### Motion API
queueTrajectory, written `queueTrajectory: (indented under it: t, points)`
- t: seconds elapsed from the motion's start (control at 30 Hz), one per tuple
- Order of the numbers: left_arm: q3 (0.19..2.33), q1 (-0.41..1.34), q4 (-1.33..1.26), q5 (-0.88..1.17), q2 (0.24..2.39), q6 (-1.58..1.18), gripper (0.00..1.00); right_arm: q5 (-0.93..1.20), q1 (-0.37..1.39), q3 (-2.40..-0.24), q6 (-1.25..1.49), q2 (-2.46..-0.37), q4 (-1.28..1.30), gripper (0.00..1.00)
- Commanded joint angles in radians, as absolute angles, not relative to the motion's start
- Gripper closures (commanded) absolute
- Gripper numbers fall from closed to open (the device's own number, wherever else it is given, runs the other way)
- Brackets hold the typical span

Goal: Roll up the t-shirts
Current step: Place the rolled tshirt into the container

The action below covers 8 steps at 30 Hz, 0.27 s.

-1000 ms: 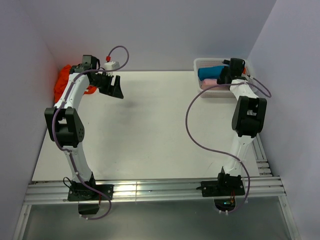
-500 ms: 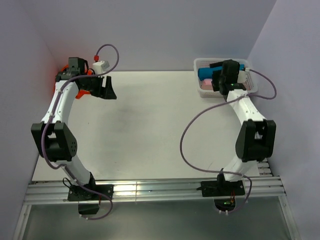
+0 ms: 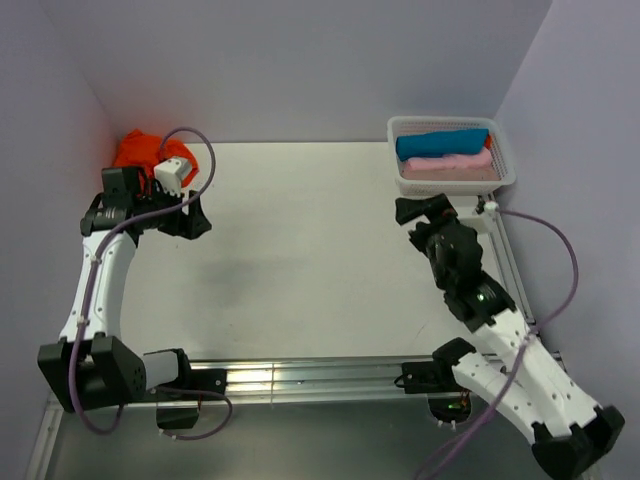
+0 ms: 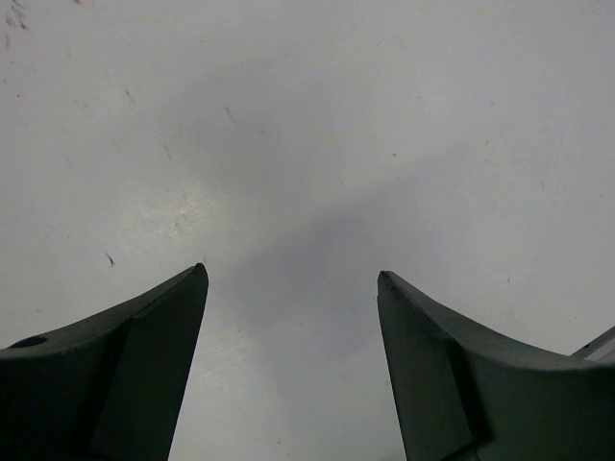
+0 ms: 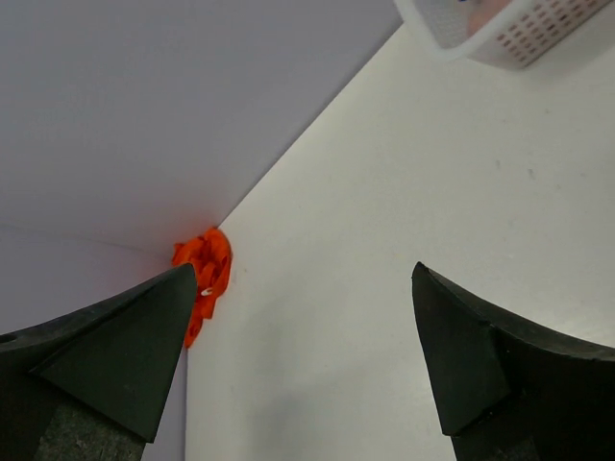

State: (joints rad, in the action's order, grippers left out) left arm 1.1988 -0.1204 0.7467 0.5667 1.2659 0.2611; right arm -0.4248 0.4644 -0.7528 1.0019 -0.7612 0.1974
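Reading this as a gap between shirts, with nothing in either grip. On my near left, the left jaws are spread wide and empty over bare counter (image 4: pixel 307 115). Right of centre, the right jaws are just as wide and empty, high over the counter and aimed across it at the far left corner.

My call is that the next step is fetching the orange t-shirt (image 3: pixel 138 150). It sits crumpled in that far left corner against the walls, just beyond the left jaws and untouched. It needs pulling out onto open counter and flattening before any roll, so probably a job for both arms. Bunched cloth may lift as one lump.

Far right, the white lattice basket (image 3: pixel 505 165) holds two rolls side by side: the pink t-shirt (image 3: pixel 450 162) nearer, the teal t-shirt (image 3: pixel 440 143) behind it. A sliver of orange shows at the teal roll's right end, and I can't tell what it is.
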Motion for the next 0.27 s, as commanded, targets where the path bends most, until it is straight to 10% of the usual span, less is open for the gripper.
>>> queueTrajectory:
  t: [0.0,0.23]
  points:
    - [1.14,-0.123,0.663,0.56,1.155,0.265,0.23,-0.505,0.477,-0.641,0.942,-0.597,0.238,0.0]
    - [1.126,-0.123,0.673,0.614,1.129,0.218,0.23,-0.531,0.479,-0.637,0.873,-0.457,0.33,0.0]
